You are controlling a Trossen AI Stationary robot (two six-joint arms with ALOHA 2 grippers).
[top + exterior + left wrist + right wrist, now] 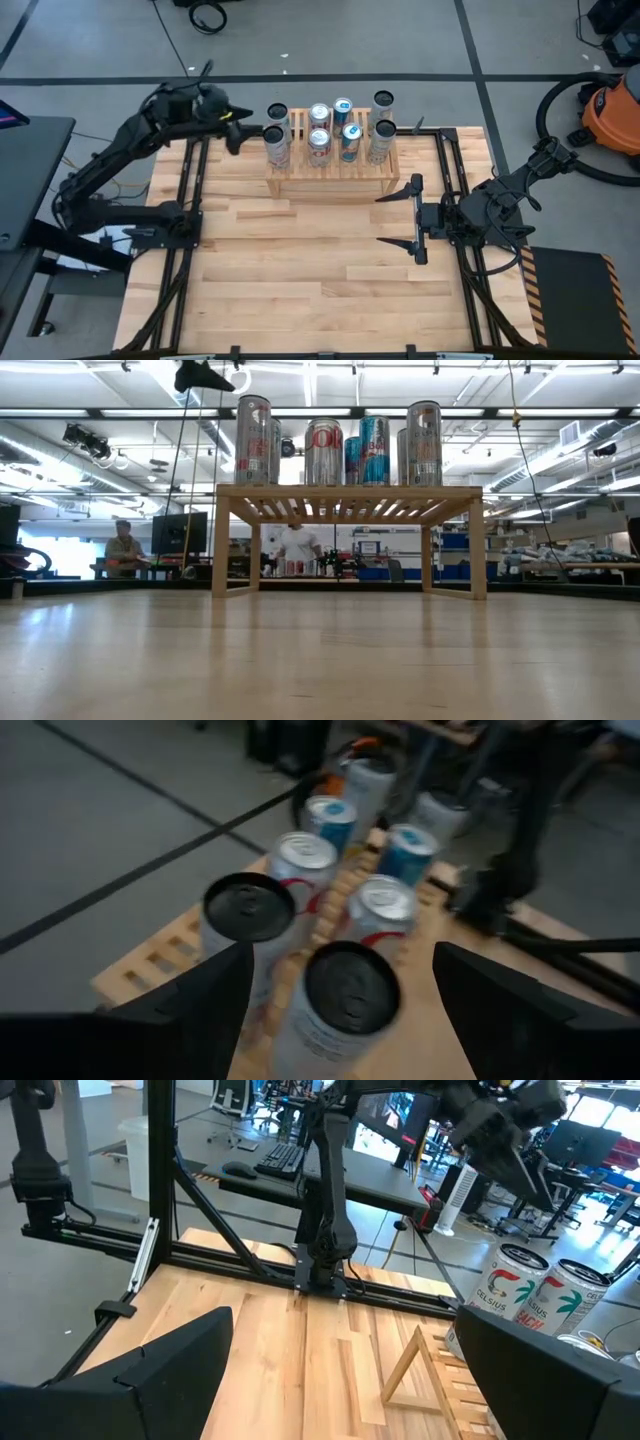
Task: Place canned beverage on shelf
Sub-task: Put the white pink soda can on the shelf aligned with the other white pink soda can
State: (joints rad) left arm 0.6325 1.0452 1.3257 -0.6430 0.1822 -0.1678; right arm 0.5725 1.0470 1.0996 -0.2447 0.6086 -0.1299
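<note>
The light wooden slatted shelf (pixel 330 172) stands at the table's far middle, with several upright cans in two rows on its top (pixel 350 490). My left gripper (pixel 245 128) is open above the shelf's left end. Its fingers stand apart above and to the left of the near-left can (pixel 340 1000), which also shows in the high view (pixel 275 145), and touch nothing. It shows at the top of the low view (pixel 205 375). My right gripper (pixel 405 216) is open and empty over the table, near the shelf's right end.
Black frame rails (pixel 190 180) run along both sides of the table. Bare wood (pixel 300 260) lies in front of the shelf. An orange vacuum (pixel 610 110) stands on the floor at the far right. People (pixel 122 545) are in the room behind.
</note>
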